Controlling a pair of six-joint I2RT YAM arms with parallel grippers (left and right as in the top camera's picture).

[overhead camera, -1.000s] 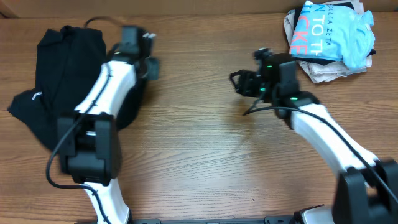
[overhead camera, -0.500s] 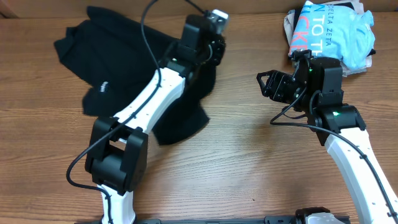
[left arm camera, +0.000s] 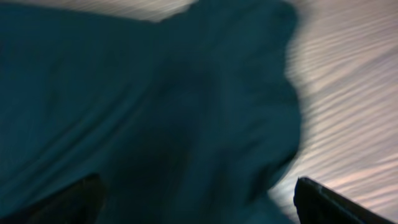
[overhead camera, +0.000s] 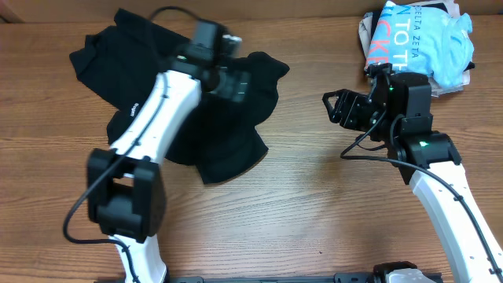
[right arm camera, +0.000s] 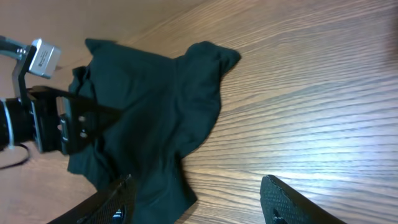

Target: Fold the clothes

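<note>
The clothes [overhead camera: 224, 134] are one black garment lying rumpled and spread on the wood table at upper left, with a small white logo [overhead camera: 134, 110] on it. My left gripper [overhead camera: 236, 82] hovers over its right part, open, with nothing between the fingers. In the left wrist view the dark cloth [left arm camera: 155, 106] fills the frame below the open left gripper [left arm camera: 199, 205]. My right gripper [overhead camera: 339, 106] stands open above bare table to the right of the garment. From the right wrist, the garment [right arm camera: 149, 106] lies beyond the spread right gripper [right arm camera: 202, 202], apart from it.
A light blue T-shirt with white and coral lettering [overhead camera: 420, 39] sits on pale folded garments [overhead camera: 397, 88] at the back right corner. Bare wood table [overhead camera: 314, 204] stretches across the front and middle. The left arm's cable loops above the garment.
The left arm dragged the black garment to the right, then opened and let it go, and has drawn back left a little. The right gripper moved right and opened wider.
</note>
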